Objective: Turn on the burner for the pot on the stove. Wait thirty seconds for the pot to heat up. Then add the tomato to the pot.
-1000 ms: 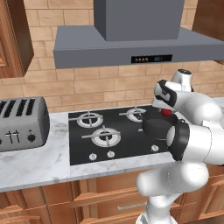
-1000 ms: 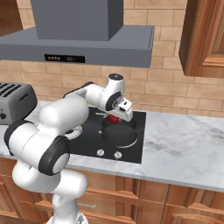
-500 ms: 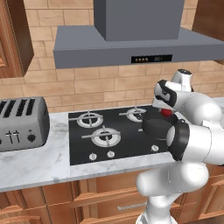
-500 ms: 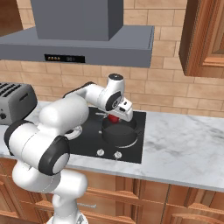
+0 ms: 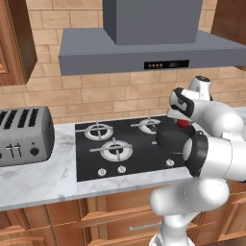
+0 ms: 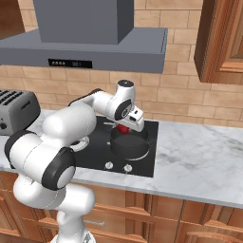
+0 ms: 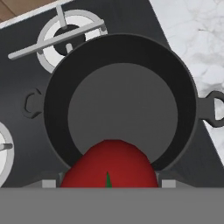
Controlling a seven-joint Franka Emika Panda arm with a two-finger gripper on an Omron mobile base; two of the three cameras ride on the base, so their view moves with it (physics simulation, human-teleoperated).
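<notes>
Gripper (image 6: 124, 128) hangs above the pot, jaws spread wide around the tomato, which I read as held between them. Working down in size: the stove (image 5: 91, 161) lies on the counter, the pot (image 7: 122, 103) sits on its near right burner, and the tomato (image 7: 109, 165) hovers over the pot's near rim. I judge the tomato light, smooth and squashable, best pinched gently across its middle. From the hand camera its lower half and the fingertips are cut off.

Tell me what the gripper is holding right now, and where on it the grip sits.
The gripper holds the tomato above the pot. The fingers sit at the tomato's two opposite sides.
</notes>
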